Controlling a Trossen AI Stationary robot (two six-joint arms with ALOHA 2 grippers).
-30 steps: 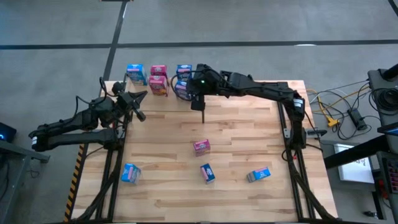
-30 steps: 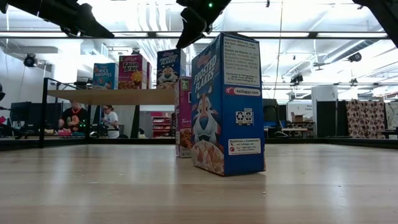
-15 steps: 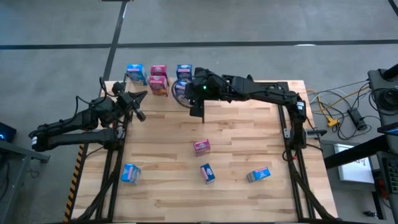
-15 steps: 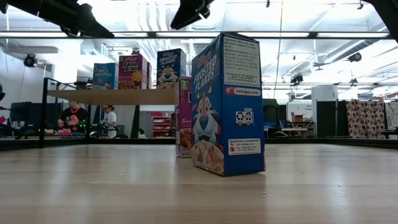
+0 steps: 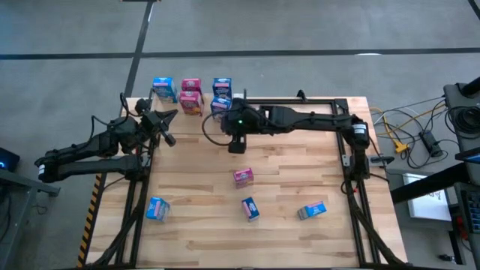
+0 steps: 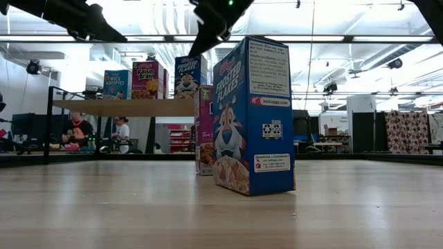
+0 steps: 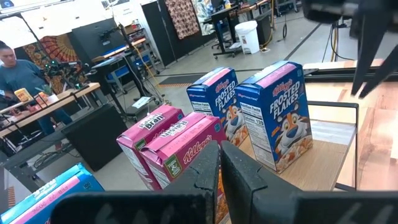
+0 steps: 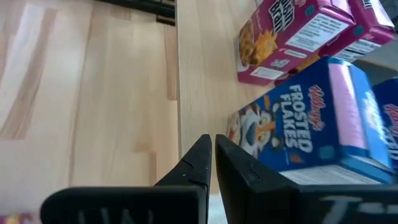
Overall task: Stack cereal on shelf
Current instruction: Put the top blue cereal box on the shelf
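The pale shelf [image 5: 204,112] at the table's far left carries several cereal boxes standing on their bases: blue ones [image 5: 163,88] [image 5: 222,86] [image 5: 220,105] and pink ones [image 5: 191,85] [image 5: 190,102]. A pink box [image 5: 242,176] and three blue boxes [image 5: 250,208] [image 5: 312,211] [image 5: 157,208] rest on the tabletop. My right gripper [image 5: 236,142] [image 8: 212,155] hovers shut and empty just on the near side of the shelf, beside a blue Frosted Flakes box [image 8: 305,134]. My left gripper [image 5: 169,129] [image 7: 219,165] waits shut at the table's left, facing the shelf.
A black metal frame [image 5: 300,99] runs along the table's far edge right of the shelf. In the low view a blue box [image 6: 252,114] stands close to the camera with a pink one [image 6: 205,128] behind it. Bare planks [image 5: 300,165] lie between the shelf and the loose boxes.
My right gripper has drawn back from the shelf toward the table's near edge and sunk a little. The blue box at the shelf's near right, partly under the arm before, is still partly covered. The left arm has kept still.
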